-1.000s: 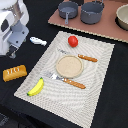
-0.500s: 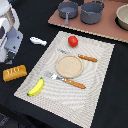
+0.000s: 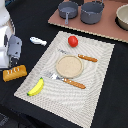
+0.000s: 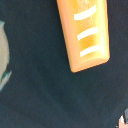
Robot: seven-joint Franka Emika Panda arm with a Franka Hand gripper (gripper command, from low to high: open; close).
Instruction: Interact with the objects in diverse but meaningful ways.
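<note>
The golden-orange scored bread loaf [image 3: 14, 73] lies on the black table at the exterior view's left, and it fills much of the wrist view [image 4: 89, 32]. My gripper [image 3: 14, 50] hangs just above and behind the loaf, apart from it; its fingers are wide open. On the striped placemat [image 3: 100, 75] rest a yellow banana [image 3: 35, 87] at the near corner and a red tomato [image 3: 73, 41] at the far side. A small white elongated piece [image 3: 37, 41] lies on the table beside the mat.
A round tan plate [image 3: 69, 66] sits mid-mat between a wooden-handled fork [image 3: 67, 80] and knife [image 3: 82, 56]. Two grey pots [image 3: 68, 9] [image 3: 92, 11] and a bowl [image 3: 123, 16] stand on a brown board at the back.
</note>
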